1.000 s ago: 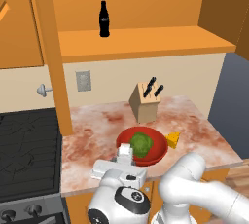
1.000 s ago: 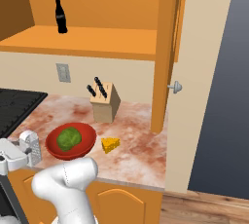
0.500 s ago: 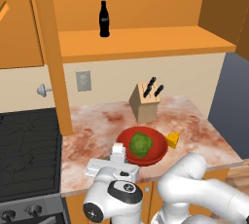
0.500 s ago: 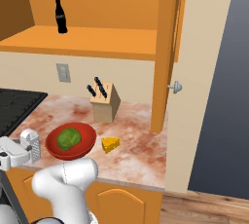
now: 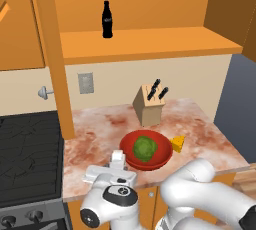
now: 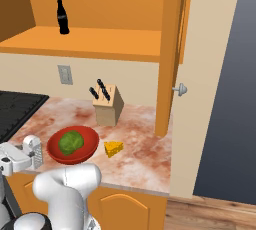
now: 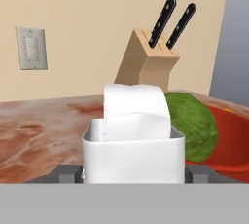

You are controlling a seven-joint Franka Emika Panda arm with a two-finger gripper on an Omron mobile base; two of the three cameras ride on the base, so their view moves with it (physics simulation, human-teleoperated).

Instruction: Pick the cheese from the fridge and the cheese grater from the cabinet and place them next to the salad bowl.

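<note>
Stove top (image 5: 30, 154) is at far left, with the marble counter (image 5: 100, 129) beginning at its right edge.

The gripper (image 5: 116, 170) is low at the counter's front edge, near the stove-side corner. The cheese grater (image 5: 118, 158) stands upright in it. In the hand view the grater (image 7: 133, 140) sits square between the two dark finger tips, which press against its lower sides. We read the jaws as clamped on the grater. We cannot tell whether its base touches the counter or hangs just above it.

Just right of the grater is the salad bowl (image 5: 164, 149), with the lettuce ball (image 5: 145, 148) inside. In the right base view the grater (image 6: 33, 152) and the bowl rim are close, with a narrow strip of counter between them.

The cheese (image 5: 177, 143) lies on the counter just right of the bowl, with a narrow gap between them, so that half of the task looks done. The knife block (image 5: 148, 109) is behind the bowl. The cola bottle (image 5: 107, 20) is on the cabinet (image 5: 150, 44) shelf above.

Step in hand, as we judge it, is setting the grater down beside the bowl.
- Lower straight down until the base is flat on the counter.
- Keep the grater vertical, since it is tall and tapered and likely to tip if it lands tilted.
- Do not drift right into the bowl rim.
- Do not drift towards the front edge, which is close.
- Open the jaws only once the base is seated, then pull the hand back without brushing the handle.
</note>
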